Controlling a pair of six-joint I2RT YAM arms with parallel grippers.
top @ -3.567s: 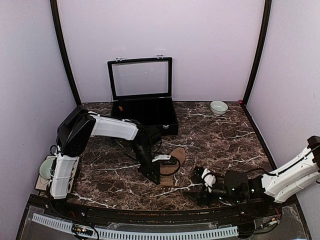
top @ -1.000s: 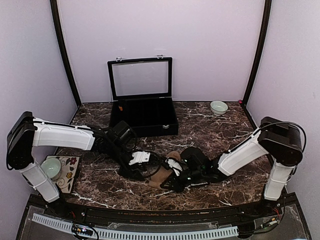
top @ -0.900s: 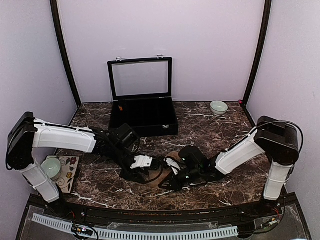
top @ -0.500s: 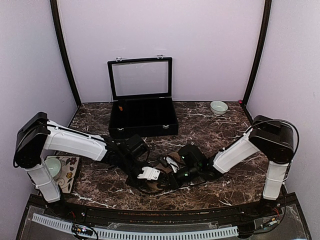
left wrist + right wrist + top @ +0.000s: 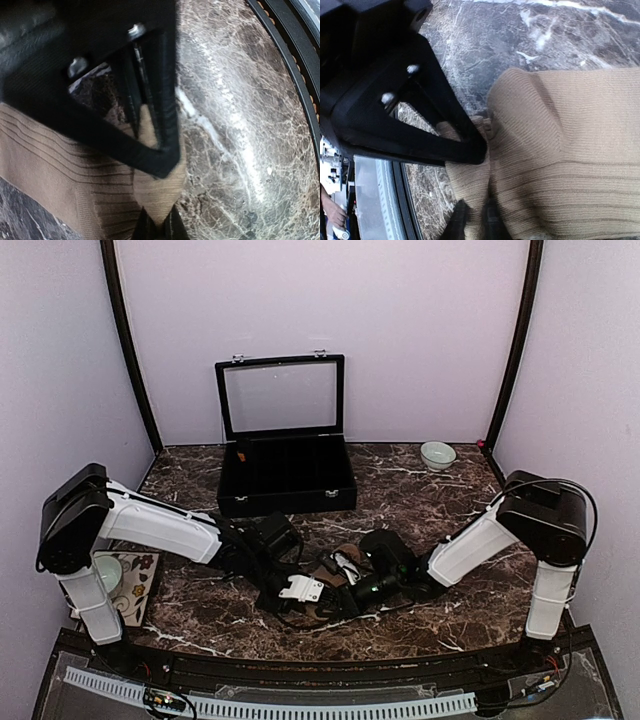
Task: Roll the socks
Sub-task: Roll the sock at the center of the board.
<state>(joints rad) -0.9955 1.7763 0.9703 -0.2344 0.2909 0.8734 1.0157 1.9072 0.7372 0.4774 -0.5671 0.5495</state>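
The tan sock (image 5: 570, 140) is a brown ribbed knit with fine lines running along it and a few darker stripes across one band (image 5: 60, 165). It lies mostly flat on the dark marble table (image 5: 240, 100), near the front edge and about midway between left and right. One edge is drawn up into a narrow raised fold. That fold is pinched from the left by the left gripper (image 5: 150, 147) and from the right by the right gripper (image 5: 479, 145).
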